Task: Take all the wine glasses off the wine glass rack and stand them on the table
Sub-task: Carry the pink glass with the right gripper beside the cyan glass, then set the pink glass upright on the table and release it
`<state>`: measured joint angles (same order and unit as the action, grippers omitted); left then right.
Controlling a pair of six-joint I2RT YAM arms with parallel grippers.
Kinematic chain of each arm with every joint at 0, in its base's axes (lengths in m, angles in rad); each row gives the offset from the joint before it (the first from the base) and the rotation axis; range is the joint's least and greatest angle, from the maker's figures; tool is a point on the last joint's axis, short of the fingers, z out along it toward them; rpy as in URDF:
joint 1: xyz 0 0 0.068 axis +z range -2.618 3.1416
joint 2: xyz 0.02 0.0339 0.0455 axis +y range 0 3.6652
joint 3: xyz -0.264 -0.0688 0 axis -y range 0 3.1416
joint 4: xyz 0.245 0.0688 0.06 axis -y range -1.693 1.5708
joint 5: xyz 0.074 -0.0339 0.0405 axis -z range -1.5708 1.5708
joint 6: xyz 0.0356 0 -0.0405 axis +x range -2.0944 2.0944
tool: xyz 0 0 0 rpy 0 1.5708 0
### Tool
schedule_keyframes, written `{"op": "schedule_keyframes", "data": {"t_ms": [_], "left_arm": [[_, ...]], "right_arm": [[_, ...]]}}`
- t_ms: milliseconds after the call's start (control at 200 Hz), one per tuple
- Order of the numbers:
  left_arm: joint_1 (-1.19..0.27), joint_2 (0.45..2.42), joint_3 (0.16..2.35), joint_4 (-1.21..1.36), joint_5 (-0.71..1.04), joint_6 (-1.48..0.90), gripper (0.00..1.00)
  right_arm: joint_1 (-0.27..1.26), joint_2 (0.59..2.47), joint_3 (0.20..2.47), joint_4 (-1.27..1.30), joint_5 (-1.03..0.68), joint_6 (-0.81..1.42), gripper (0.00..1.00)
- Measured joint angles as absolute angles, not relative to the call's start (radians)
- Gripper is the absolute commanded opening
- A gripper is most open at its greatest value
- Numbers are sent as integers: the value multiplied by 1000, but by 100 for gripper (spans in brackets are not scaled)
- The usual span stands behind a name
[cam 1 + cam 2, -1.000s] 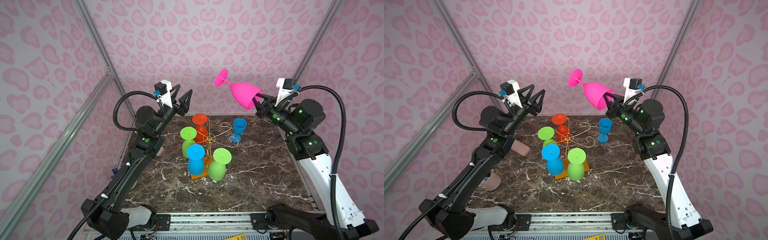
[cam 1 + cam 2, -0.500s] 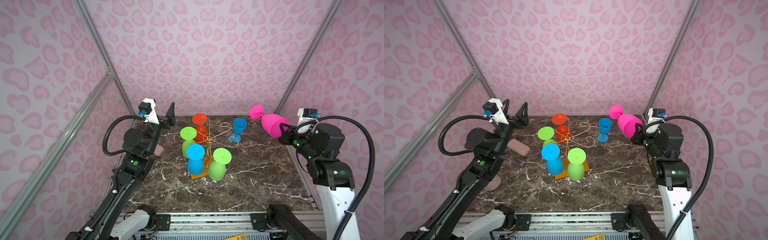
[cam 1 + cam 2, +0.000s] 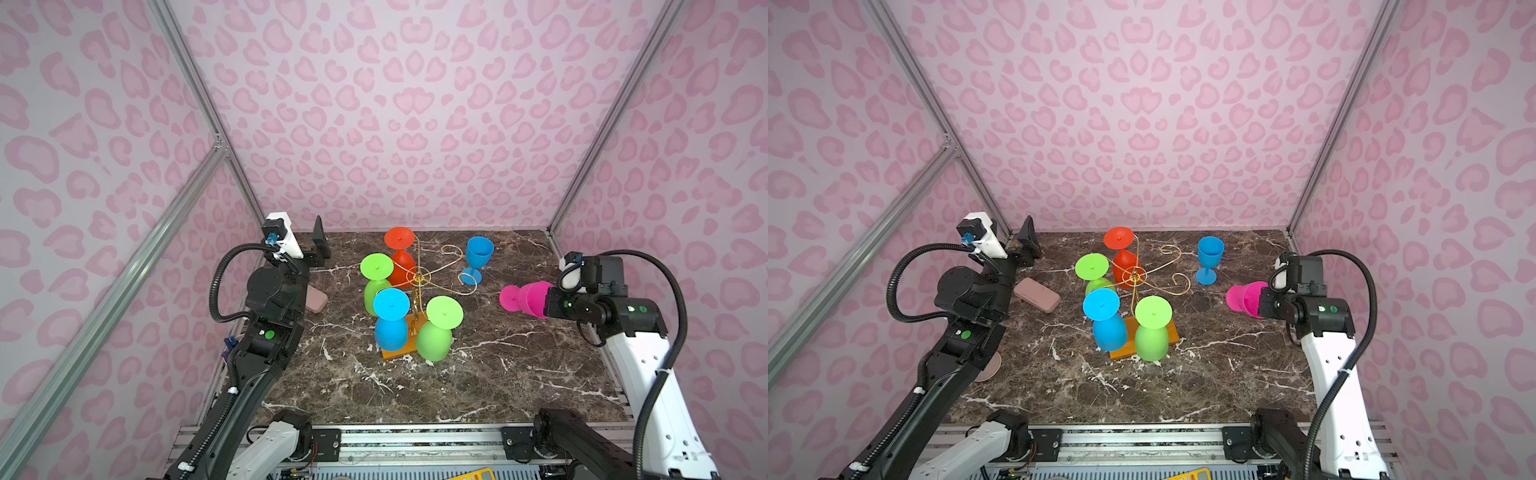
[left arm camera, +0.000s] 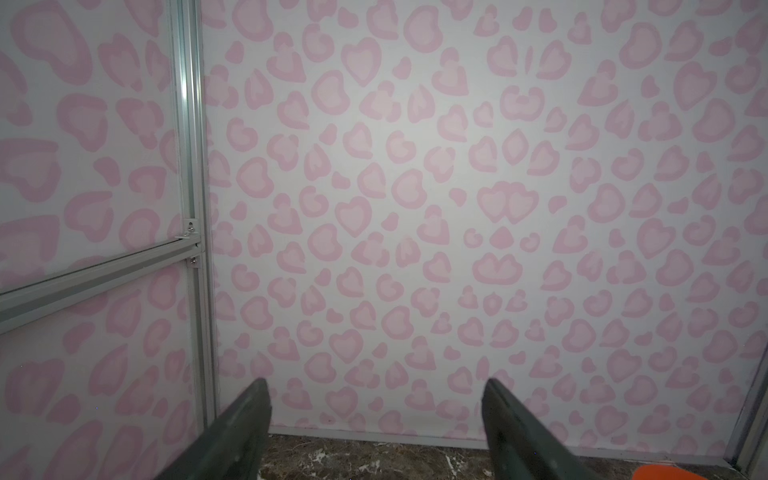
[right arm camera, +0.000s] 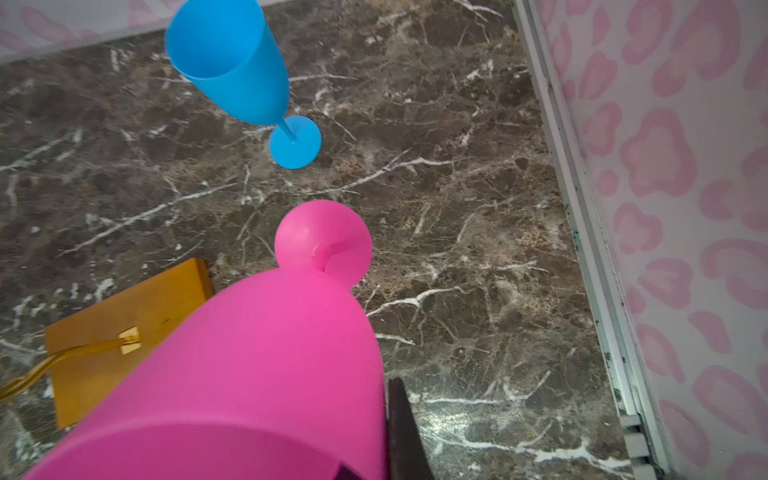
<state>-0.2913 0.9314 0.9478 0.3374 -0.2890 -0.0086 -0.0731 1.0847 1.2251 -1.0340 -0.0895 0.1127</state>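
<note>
1. The right gripper [image 3: 547, 302] is clamped on the rim of the pink wine glass [image 3: 524, 297]. The glass is tipped sideways with its foot toward the wine glass rack [image 3: 419, 277], clear of its arms.
2. The left gripper [image 4: 376, 384] holds nothing, its jaws spread wide, at the back-left corner of the table [image 3: 498, 374].
3. A red glass [image 3: 401, 259], a blue glass [image 3: 390, 328], a far green glass [image 3: 376, 270] and a near green glass [image 3: 436, 340] hang on the rack.
4. A blue goblet [image 3: 478, 255] stands upright beside it.

The dark marble table [image 3: 498, 374] carries the wine glass rack [image 3: 417, 277] at its middle, an upright blue glass [image 3: 478, 254] far right, and a pinkish case [image 3: 1037, 295] at left.
</note>
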Motion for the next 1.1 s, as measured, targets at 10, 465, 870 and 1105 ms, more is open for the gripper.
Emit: {"op": "schedule_keyframes", "data": {"t_ms": [10,465,870,1105], "left_arm": [[-289,931,945,337,-289,-11,82],[-241,879,841,337,-375,-72,96],[-226,879,828,332,-393,-86,97],[-223,880,826,327,-393,-87,97]], "right_arm": [[-73,1096,1224,-1032,-83,113,0],[-72,1634,1559,-933,23,112,0],[-64,1936,1874,-1000,34,76,0],[-39,2044,2006,-1067,38,59,0]]}}
